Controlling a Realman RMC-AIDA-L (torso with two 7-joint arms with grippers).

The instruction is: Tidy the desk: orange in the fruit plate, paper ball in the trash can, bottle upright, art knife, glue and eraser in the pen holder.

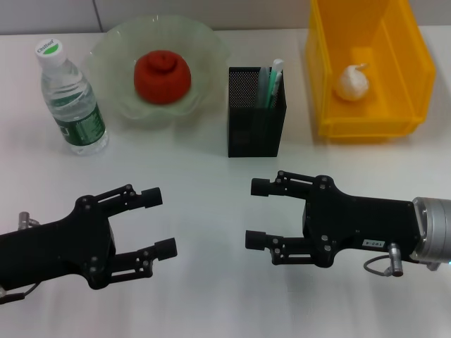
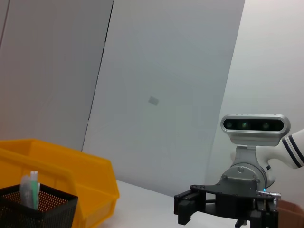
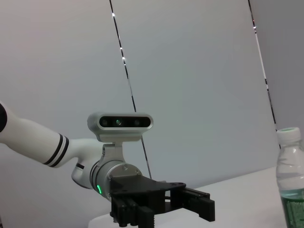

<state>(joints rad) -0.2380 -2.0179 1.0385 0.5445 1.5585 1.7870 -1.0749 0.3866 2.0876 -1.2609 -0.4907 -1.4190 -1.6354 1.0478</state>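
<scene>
White desk (image 1: 211, 296) under pale wall panels (image 2: 156, 95); both end effectors (image 1: 158, 222) (image 1: 257, 213) spread apart, empty.

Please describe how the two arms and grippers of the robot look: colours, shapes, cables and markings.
Both grippers, left gripper and right gripper, are matte black, with blocky bodies and two jointed link fingers ending in black pads. The right one joins a silver metal wrist ring, carries a small white label and a looped grey cable. The arms are white with black bands.

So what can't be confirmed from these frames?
- Pen holder contents: head view shows only stick tops above the mesh; knife, glue and eraser can't be told apart.
- Bottle: cut off by the right wrist view's edge.
- Trash can: left wrist view hides its inside.
</scene>
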